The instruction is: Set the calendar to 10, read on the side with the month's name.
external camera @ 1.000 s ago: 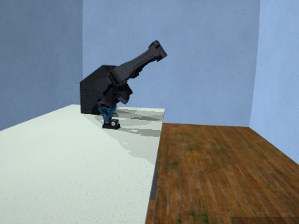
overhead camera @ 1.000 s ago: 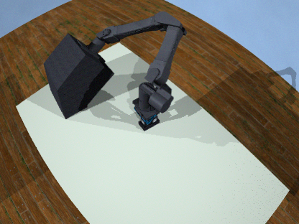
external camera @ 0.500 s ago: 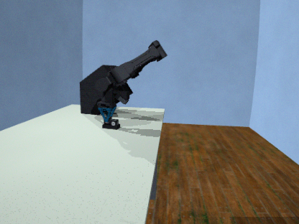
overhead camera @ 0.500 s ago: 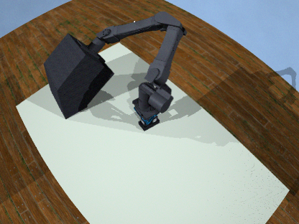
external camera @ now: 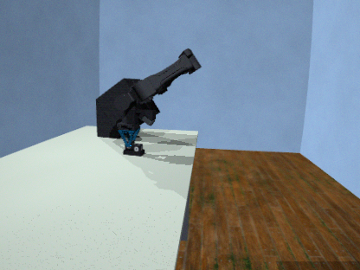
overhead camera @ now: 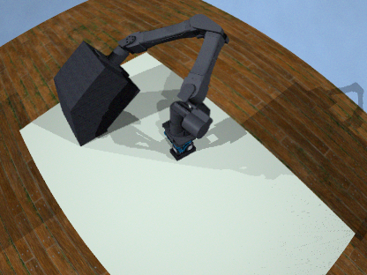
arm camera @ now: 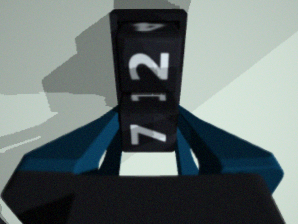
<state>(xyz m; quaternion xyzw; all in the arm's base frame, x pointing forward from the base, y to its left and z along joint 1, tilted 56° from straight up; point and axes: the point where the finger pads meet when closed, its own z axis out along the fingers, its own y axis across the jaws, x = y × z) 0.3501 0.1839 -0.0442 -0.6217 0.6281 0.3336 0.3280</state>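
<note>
A dark robot arm point(overhead camera: 200, 57) bends down over a pale surface point(overhead camera: 185, 211) and holds the small black calendar between its blue fingers. The gripper point(arm camera: 148, 150) is partly closed, clamped on the sides of the calendar point(arm camera: 148, 80), which sits low at the surface near the arm's base; whether it rests on the surface or hangs just above it cannot be told.

In the wrist view the calendar appears as a narrow dark stack. White digits show on its faces: a 2 point(arm camera: 148, 67) on the upper block, a 1 below it, and a slanted 7 point(arm camera: 147, 135) lowest. The tray and the two cubes cannot be told apart here. The grip across the sides likely leaves the digit faces visible and free for turning. No 10 is showing, so the task looks unfinished.

A large dark box point(overhead camera: 93, 94) carries the arm at its base, close to the work spot. A wooden floor point(overhead camera: 309, 115) surrounds the surface.
</note>
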